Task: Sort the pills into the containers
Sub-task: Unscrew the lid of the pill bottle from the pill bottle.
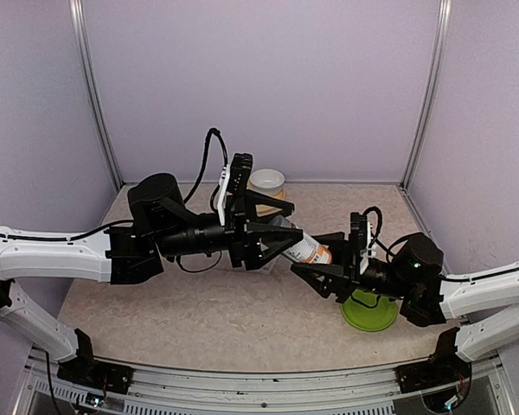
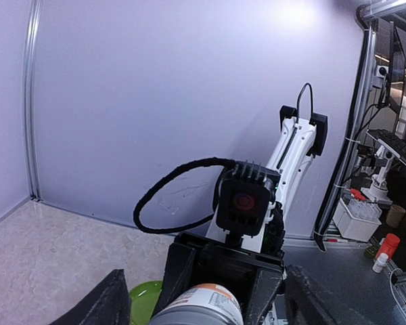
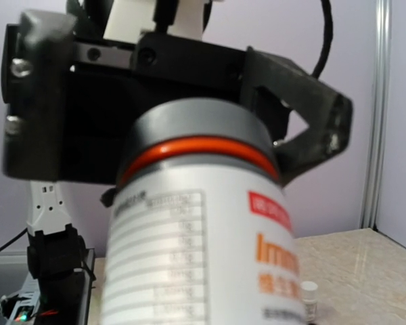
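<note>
While the right claw [image 1: 322, 257] clamps the bottle [image 3: 196, 257], the left claw [image 1: 285, 232] stands open around its cap [image 3: 196, 125].

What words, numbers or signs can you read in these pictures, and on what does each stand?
"Imm": start of an orange word on the bottle; the rest is out of sight.
Below it, orange characters: too blurred to read.
On the same label, red tag and grey table of fine print: too blurred to read.
</note>
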{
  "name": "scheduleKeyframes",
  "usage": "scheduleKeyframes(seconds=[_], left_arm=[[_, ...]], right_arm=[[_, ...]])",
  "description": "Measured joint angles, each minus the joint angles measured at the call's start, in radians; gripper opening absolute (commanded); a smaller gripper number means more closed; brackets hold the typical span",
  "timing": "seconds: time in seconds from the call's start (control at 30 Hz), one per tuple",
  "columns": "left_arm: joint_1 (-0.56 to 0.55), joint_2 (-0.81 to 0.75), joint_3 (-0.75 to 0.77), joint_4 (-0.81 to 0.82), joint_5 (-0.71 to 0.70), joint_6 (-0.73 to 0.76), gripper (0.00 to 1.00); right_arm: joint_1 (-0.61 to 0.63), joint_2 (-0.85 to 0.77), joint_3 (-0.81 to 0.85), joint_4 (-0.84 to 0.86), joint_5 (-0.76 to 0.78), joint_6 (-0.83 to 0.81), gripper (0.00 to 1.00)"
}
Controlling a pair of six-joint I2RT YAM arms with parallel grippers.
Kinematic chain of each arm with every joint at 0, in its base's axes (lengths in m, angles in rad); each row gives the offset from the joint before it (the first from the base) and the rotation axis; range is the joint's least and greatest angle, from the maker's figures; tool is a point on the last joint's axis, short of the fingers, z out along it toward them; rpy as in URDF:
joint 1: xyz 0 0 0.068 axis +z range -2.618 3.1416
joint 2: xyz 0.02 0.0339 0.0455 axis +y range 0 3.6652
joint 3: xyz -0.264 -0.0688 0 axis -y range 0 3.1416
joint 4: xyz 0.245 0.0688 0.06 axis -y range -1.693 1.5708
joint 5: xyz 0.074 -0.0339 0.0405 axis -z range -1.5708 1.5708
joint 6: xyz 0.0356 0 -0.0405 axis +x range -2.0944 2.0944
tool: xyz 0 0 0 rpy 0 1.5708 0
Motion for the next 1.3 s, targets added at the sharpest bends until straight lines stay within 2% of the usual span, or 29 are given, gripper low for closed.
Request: scheduleKeyframes(seconds=[0.07,0.3,0.7,1.13,1.3], left_arm=[[0.002,0.000,-0.002,0.001,-0.011,0.002,0.60],[0.008,0.000,-0.018,0.008,-0.036,0.002,0.64],[0.010,-0.006,-0.036,0.008,-0.055,-0.008,0.61],[0.010,-0.025,-0.062,0.019,-0.068,-0.034,0.64],[0.011,-0.026,-0.072,0.026,-0.068,-0.047,0.58]], right_arm=[[0.006,-0.005,0.000,-0.006,0.008,-0.004,0.06],[0.010,-0.018,0.000,-0.016,0.043,-0.011,0.07],[0.011,-0.033,0.000,-0.027,0.074,-0.022,0.07],[0.010,-0.047,-0.007,-0.028,0.093,-0.030,0.07],[0.010,-0.052,-0.012,-0.028,0.098,-0.031,0.07]])
